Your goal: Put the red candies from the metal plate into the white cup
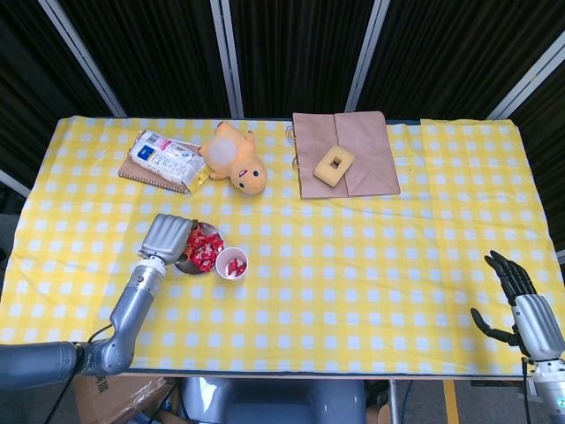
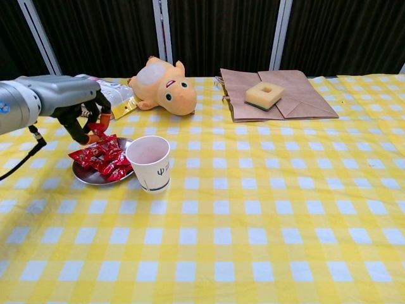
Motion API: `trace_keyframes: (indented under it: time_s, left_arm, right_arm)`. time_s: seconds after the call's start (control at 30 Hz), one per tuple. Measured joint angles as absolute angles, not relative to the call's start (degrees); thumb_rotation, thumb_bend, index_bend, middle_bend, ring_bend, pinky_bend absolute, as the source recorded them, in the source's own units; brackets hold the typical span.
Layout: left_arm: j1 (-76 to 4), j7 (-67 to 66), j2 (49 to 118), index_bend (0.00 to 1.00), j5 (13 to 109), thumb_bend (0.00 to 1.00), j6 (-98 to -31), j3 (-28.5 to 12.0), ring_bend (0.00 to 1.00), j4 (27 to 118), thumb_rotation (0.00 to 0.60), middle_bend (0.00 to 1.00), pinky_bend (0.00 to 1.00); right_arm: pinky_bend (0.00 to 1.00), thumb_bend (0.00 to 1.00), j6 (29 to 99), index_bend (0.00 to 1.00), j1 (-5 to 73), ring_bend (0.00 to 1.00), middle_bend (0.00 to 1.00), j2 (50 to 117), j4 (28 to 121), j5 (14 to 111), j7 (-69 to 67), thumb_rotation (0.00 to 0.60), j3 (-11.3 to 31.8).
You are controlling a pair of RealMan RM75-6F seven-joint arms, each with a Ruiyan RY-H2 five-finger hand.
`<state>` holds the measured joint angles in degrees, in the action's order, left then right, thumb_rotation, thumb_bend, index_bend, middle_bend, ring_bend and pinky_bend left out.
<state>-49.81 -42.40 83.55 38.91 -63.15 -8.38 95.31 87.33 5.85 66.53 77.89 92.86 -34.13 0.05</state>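
Red candy (image 2: 97, 127) pinched by left robot hand (image 2: 81, 113) above metal plate (image 2: 87, 177).

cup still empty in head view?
No, the head view shows red candies already lying inside the white cup, next to the metal plate.

Black curtains (image 1: 291, 53) behind yellow-checked table (image 1: 397, 256)

white cup (image 2: 152, 163) — a dark ψ-like mark on its side, white packet (image 1: 164, 160) — print too small to read
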Motion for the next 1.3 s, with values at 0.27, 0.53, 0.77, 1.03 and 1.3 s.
trace_keyframes:
  time_s: [0.27,0.53,0.77,1.03,1.3]
  left_arm:
    - [-50.51,-41.84,82.28,0.53,42.85,0.46,-64.67,-9.71,0.89,101.46,0.600,0.63,0.93]
    - [-51.90,-44.04,84.46,0.52,43.31,0.45,-64.84,-9.02,0.89,102.94,0.600,0.61,0.93]
    - [-52.60,-44.91,86.54,0.44,41.83,0.35,-64.42,-8.39,0.89,102.06,0.600,0.47,0.93]
    - [-52.48,-43.34,85.69,0.30,42.62,0.28,-64.48,-8.83,0.89,102.35,0.600,0.36,0.93]
    - [-51.33,-42.67,82.19,0.29,42.12,0.28,-65.20,-8.58,0.89,101.73,0.600,0.35,0.93]
  right_arm:
    - [0.00,0.42,87.34,0.00,5.85,0.00,0.00,66.53,77.90,92.84,-34.19,0.600,0.06]
    - [0.00,0.42,87.32,0.00,5.85,0.00,0.00,66.51,77.90,92.77,-34.34,0.600,0.09]
    - [0.00,0.42,87.29,0.00,5.86,0.00,0.00,66.48,77.93,92.81,-34.37,0.600,0.05]
    - [0.00,0.42,87.24,0.00,5.89,0.00,0.00,66.47,77.88,92.79,-34.46,0.600,0.07]
    - [0.00,0.42,87.52,0.00,5.80,0.00,0.00,66.48,77.92,92.98,-34.26,0.600,0.01]
